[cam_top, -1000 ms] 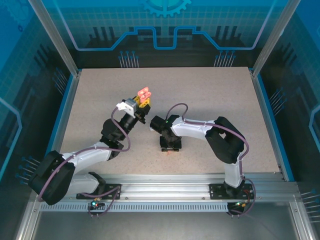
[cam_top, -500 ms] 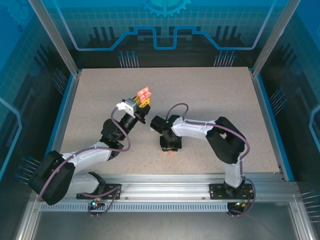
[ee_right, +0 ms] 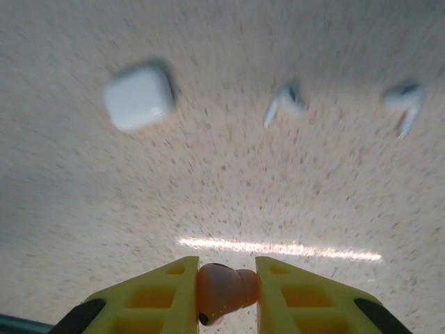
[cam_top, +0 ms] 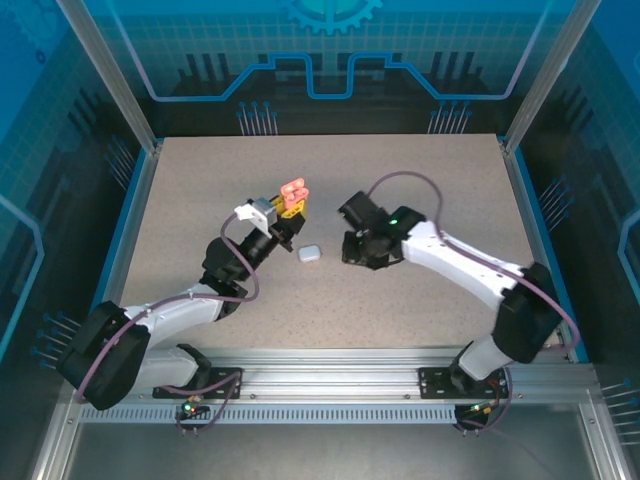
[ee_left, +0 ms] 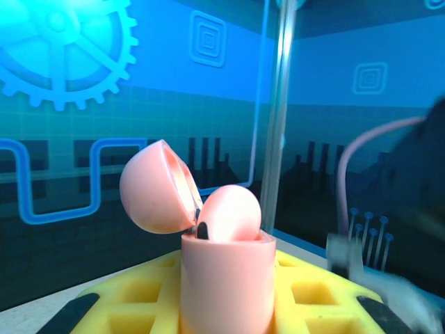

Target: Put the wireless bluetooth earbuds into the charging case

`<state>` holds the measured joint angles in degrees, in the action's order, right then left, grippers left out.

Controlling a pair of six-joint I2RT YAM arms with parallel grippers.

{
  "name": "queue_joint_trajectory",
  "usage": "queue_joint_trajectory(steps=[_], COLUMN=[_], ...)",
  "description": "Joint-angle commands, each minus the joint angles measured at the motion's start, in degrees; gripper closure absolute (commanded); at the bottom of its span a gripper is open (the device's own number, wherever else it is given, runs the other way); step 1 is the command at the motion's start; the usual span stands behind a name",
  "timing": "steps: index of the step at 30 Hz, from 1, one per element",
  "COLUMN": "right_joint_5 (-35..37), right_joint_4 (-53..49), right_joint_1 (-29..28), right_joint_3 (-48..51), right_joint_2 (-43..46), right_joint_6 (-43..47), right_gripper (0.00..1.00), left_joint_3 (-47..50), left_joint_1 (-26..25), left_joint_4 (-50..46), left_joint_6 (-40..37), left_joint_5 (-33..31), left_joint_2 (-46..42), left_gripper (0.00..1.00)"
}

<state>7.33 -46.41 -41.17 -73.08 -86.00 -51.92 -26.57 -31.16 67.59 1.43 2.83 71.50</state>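
The left pincer [cam_top: 289,206] is raised over the middle of the table [cam_top: 180,200], a little toward the far edge. It is clamped tight on a pink case [ee_left: 226,285], held upright with its lid [ee_left: 154,188] swung open to the left. A rounded pink shape [ee_left: 229,211] sits in the mouth of the case, probably one earbud already in place. Just right of it, a closed white case [cam_top: 309,254] lies on the table near the centre. Further right, the right pincer [ee_right: 227,273] hangs over the table, its fingers pinched on a small pink earbud [ee_right: 222,296]. Two white earbuds [ee_right: 285,102] lie loose on the table to the right of the white case. The step in hand looks like carrying the pink earbud to the open pink case. Done well, the case stays steady and upright. The earbud comes in clear of the lid, turned to suit the free socket, goes down slowly, and is let go only once seated.
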Motion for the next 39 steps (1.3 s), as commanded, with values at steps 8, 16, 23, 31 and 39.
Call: queue_joint_trajectory(steps=[8, 16, 23, 31, 39], right_joint_5=[-6.42, -15.90, -21.15, -20.51, -19.94], right_joint_4=[5.12, 12.99, 19.47, 20.69, 20.43], right_joint_1=[10.73, 12.08, 10.57, 8.19, 7.24], right_joint_3=[-13.84, -20.48, -17.95, -16.07, -14.59], right_joint_2=[9.46, 9.31, 9.78, 7.56, 5.58], right_joint_6=[13.83, 15.15, 15.46, 15.30, 15.44], right_gripper=[0.75, 0.74, 0.74, 0.74, 0.75], left_joint_3=[-5.60, -8.59, -10.77, -11.41, -10.37], left_joint_1=[0.43, 0.25, 0.02, -0.04, -0.04], left_joint_4=[3.97, 7.84, 12.39, 12.39, 12.39], left_joint_6=[1.29, 1.95, 1.17, 1.15, 1.05], left_joint_5=[14.06, 17.89, 15.91, 14.97, 13.92], left_joint_2=[2.86, 7.51, 11.12, 11.87, 11.02], left_gripper=[1.00, 1.00, 1.00, 1.00, 1.00])
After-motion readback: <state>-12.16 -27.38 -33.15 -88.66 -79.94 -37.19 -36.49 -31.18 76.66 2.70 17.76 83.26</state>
